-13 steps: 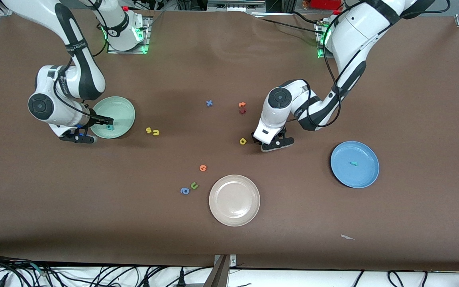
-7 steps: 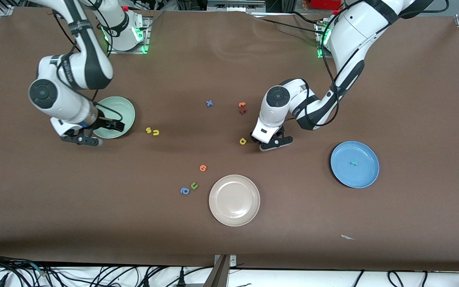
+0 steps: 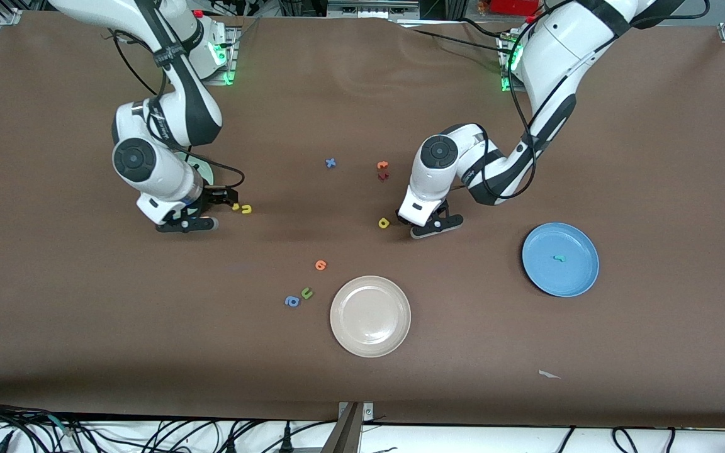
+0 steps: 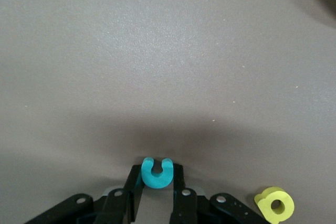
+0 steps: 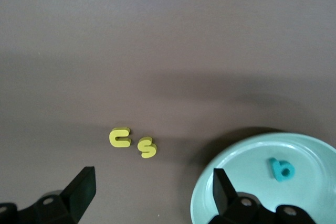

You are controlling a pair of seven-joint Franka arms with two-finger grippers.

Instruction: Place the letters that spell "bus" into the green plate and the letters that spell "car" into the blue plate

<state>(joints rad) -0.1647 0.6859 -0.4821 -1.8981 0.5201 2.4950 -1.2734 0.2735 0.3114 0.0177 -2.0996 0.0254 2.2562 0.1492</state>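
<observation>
My left gripper [image 3: 422,220] is down at the table's middle, shut on the teal c [image 4: 156,173], which sits between its fingertips. The yellow a [image 3: 384,222] [image 4: 274,205] lies on the table just beside it. The blue plate [image 3: 545,277], toward the left arm's end, holds the teal r [image 3: 559,258]. My right gripper [image 3: 230,200] [image 5: 152,187] hangs open over the table between the green plate [image 5: 315,187] and the yellow s [image 3: 235,206] [image 5: 147,147] and yellow u [image 3: 246,209] [image 5: 120,137]. The teal b [image 5: 282,170] lies in the green plate [image 3: 206,171], which the right arm mostly hides in the front view.
A cream-white plate [image 3: 370,340] sits nearer the front camera. Loose letters lie around: a blue x [image 3: 331,163], an orange one [image 3: 382,165] above a dark red one [image 3: 382,176], another orange one [image 3: 320,265], a green u [image 3: 306,292], a blue a [image 3: 291,301]. A white scrap [image 3: 548,375] lies near the front edge.
My right arm has left the green plate, with the b staying in it, and swung over toward the yellow s and u. My left gripper has closed on the teal c without shifting.
</observation>
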